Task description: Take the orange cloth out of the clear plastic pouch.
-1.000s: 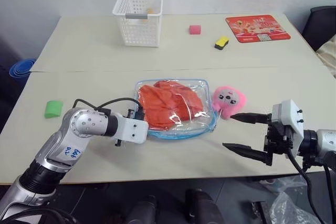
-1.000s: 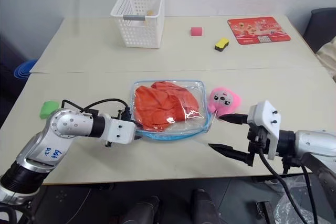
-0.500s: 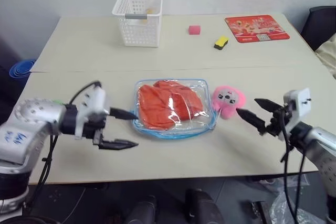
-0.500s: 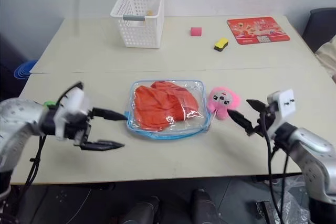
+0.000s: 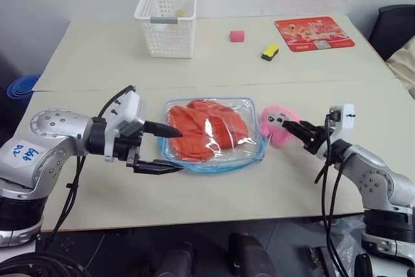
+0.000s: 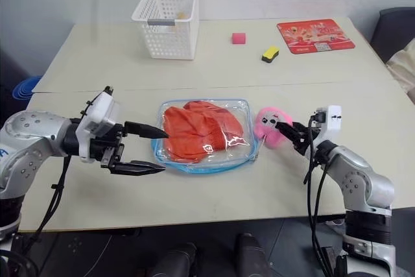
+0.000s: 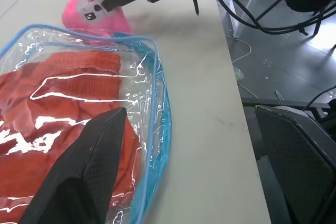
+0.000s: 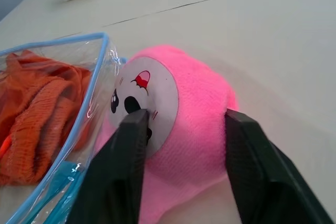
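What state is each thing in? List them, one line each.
orange cloth: crumpled, inside the pouch.
clear plastic pouch: flat on the table.
left gripper: open, at the pouch's left edge.
right gripper: closed on the pink plush toy.
white basket: upright.

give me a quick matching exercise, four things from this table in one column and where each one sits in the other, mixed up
Things:
1. orange cloth
2. pink plush toy
3. white mesh basket
4. red card

Places:
A. far right corner of the table
B. between the right gripper's fingers
C. inside the clear plastic pouch
D. far side of the table, towards the left

Pairs: 1-C, 2-B, 3-D, 4-A
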